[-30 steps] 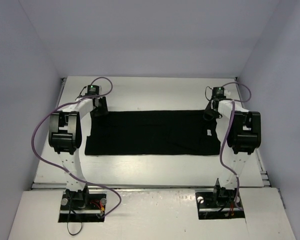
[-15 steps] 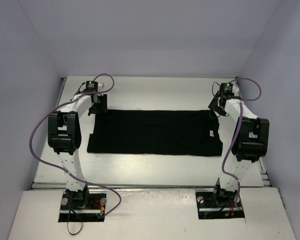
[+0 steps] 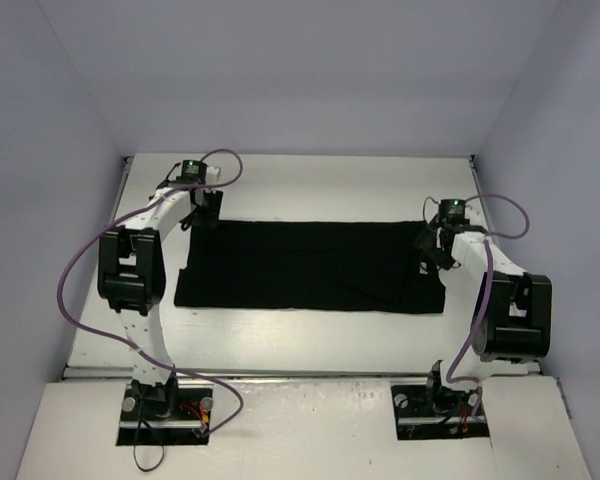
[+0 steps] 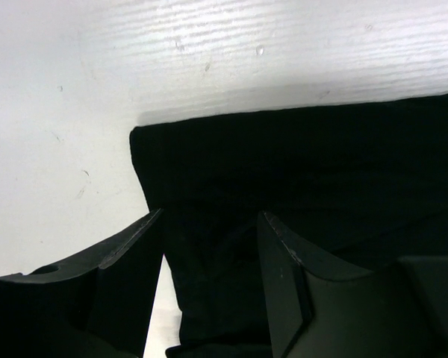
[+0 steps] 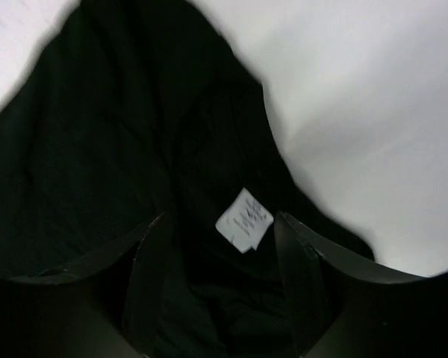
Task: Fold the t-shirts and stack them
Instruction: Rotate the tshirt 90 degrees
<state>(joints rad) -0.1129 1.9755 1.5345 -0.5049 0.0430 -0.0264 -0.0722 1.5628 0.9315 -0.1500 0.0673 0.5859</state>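
Your plain black soft fabric t-shirt [image 3: 310, 265] lies flat as a wide rectangle across the middle of the white counter [image 3: 300, 180]. Your left gripper [image 3: 202, 212] is at its far left corner, jaws spread apart. Your right gripper [image 3: 429, 254] is over the shirt's right end, jaws also spread, with a small white label [image 5: 244, 220] between them.

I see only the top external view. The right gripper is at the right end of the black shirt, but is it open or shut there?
Observer: Open. In the right wrist view, the right gripper has its fingers apart over the t-shirt.
Operator: Is anything on the cloth between the fingers?
Observer: Yes, a small white label lies there, on the black fabric.
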